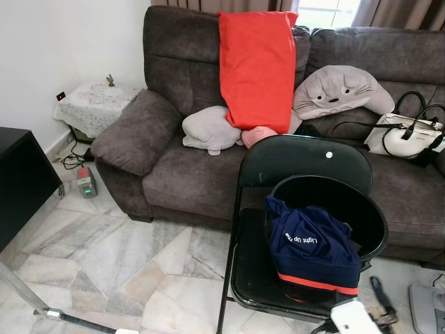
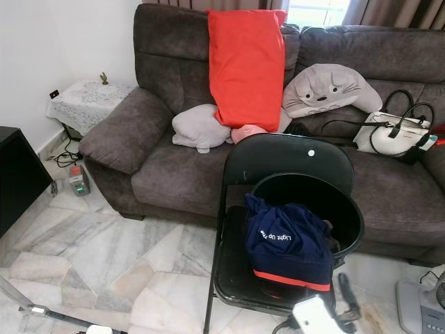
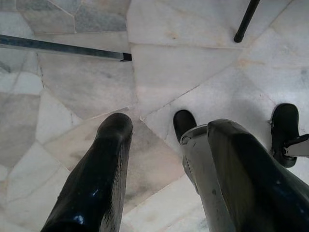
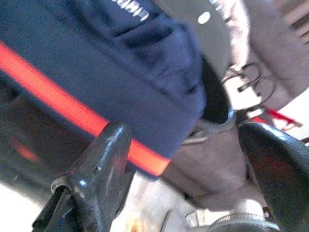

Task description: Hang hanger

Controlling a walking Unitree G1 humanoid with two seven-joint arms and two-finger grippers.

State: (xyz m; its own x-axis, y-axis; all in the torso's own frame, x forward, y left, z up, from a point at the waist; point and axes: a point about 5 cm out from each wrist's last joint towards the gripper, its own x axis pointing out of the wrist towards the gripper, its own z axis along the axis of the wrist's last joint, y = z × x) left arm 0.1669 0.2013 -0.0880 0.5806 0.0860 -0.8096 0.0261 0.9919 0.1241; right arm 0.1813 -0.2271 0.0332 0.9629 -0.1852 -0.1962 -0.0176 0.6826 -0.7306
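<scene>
Right wrist view: right claw (image 4: 188,169) open beside navy garment (image 1: 313,247) draped over black bucket (image 1: 361,202); left claw (image 3: 166,164) open.

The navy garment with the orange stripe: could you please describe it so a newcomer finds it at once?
Before the grey sofa stands a black folding chair carrying a black tub. The navy garment drapes over the tub's front rim, alone in bearing white lettering and an orange hem stripe.

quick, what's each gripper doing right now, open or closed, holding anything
Left gripper: open, holding nothing, hanging over the floor.
Right gripper: open, holding nothing, near the navy garment.
</scene>
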